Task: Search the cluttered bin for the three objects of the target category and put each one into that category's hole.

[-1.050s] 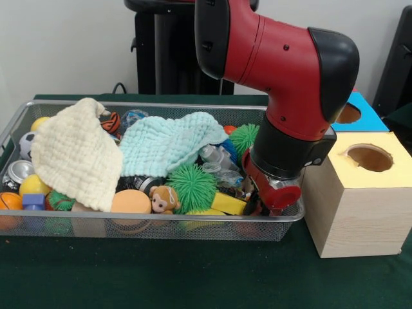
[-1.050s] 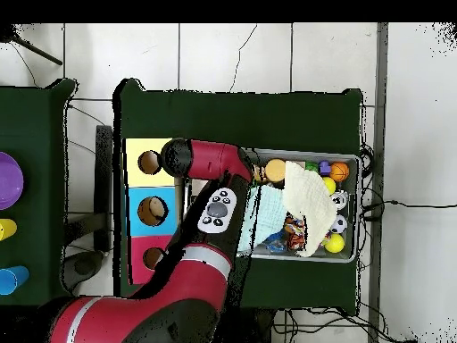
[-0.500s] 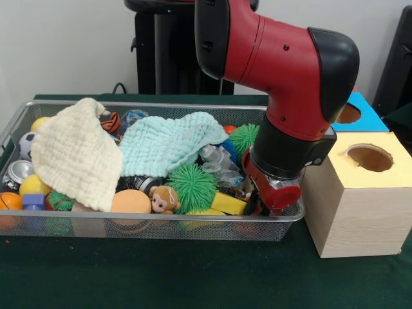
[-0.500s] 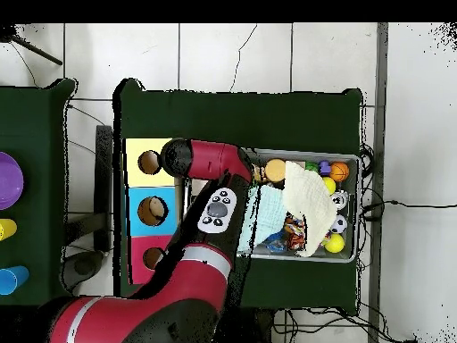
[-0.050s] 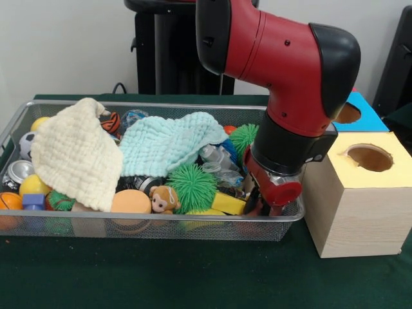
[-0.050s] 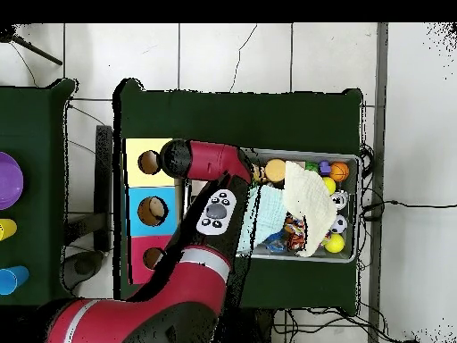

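While low in the bin [image 5: 291, 219], end effector [image 5: 262, 207], grip state indiscernible.

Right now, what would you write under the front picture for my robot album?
Red robot arm dips its gripper into the end of a wire bin of toys and cloths, beside a wooden box.

Arm: my red and black arm [image 5: 283, 58] comes down from the top, elbow bent, bulky joint to the right.
Wrist: black collar over red end piece, pointing down, low at the right.
Gripper [image 5: 261, 207]: tips partly hidden; I cannot tell their spacing.
Overhead: my arm [image 6: 192, 268] sweeps up from the bottom left.
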You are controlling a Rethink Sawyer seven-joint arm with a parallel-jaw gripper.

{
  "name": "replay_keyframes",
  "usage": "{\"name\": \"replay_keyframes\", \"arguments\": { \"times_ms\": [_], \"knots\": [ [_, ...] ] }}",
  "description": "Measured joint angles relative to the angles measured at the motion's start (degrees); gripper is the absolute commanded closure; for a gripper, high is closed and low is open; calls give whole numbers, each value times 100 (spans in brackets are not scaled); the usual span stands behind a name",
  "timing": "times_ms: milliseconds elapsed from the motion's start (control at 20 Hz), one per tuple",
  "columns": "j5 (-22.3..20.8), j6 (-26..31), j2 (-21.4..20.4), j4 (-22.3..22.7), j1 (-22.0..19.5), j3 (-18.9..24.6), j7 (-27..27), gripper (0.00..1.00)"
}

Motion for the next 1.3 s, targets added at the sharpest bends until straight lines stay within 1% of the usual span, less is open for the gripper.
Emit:
{"name": "replay_keyframes", "arguments": {
  "times_ms": [300,600,950,1300],
  "knots": [
    [8,1,-239,231,1,39,0,100],
    [10,5,-591,498,0,43,0,100],
    [9,92,-1097,665,1,43,0,100],
    [5,160,-1393,762,1,42,0,100]
  ]
}}
